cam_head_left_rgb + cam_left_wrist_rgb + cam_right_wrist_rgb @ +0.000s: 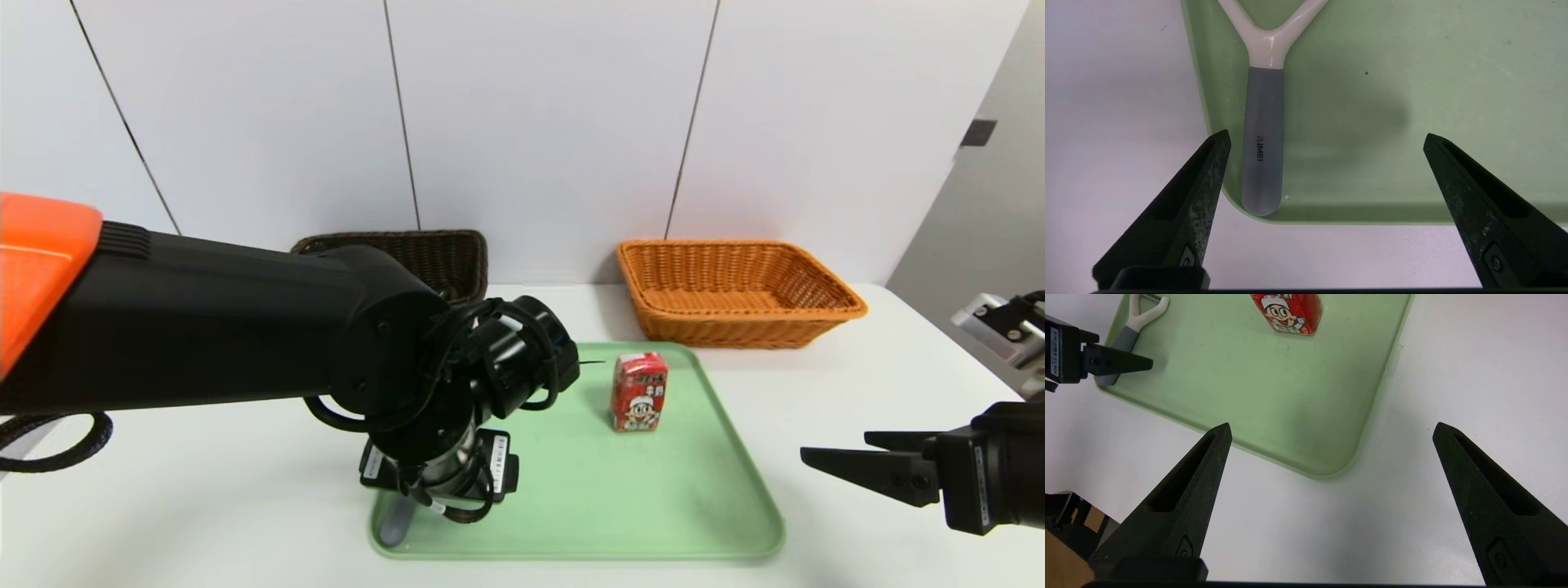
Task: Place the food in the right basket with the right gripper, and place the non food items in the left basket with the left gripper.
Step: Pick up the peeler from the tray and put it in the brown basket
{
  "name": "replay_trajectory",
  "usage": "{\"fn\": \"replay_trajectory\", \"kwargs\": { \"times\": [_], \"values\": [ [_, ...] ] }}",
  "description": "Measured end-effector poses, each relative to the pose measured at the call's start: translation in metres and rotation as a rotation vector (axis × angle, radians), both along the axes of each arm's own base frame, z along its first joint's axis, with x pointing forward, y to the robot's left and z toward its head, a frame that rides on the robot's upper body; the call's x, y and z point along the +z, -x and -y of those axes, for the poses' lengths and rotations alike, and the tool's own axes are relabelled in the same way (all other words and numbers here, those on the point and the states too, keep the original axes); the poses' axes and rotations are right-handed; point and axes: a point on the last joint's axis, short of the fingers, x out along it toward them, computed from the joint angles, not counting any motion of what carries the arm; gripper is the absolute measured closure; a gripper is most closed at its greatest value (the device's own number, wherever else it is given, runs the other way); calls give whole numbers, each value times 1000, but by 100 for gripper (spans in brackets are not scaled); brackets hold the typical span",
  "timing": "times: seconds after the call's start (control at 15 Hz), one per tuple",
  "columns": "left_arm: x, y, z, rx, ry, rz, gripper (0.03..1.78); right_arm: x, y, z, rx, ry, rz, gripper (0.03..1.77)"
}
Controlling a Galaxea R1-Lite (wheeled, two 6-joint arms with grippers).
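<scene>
The food, a small red carton with a cartoon boy's face, stands upright at the back of the green tray. One of the non food items, a white Y-peeler with a grey handle, lies in the tray's near-left corner. My left gripper points down over that corner, open and holding nothing. The handle sits inside its gap, close to one finger. My right gripper hovers open and empty over the bare table right of the tray. The dark brown left basket and the orange right basket stand at the back.
My left arm hides much of the brown basket and the tray's left side in the head view. The white table ends at a wall behind the baskets. The tray's near-right corner lies just ahead of my right gripper.
</scene>
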Motion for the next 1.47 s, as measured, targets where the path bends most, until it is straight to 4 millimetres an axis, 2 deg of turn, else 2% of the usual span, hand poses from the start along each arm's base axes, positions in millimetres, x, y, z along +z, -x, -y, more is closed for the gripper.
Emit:
{"fn": "replay_trajectory", "kwargs": {
  "times": [0.47, 1.47],
  "values": [
    [-11, -4, 2, 17, -17, -24, 12, 0, 2, 2, -11, 1, 4, 10],
    [-13, -13, -10, 48, 41, -96, 12, 2, 1, 2, -7, 1, 16, 10]
  ]
}}
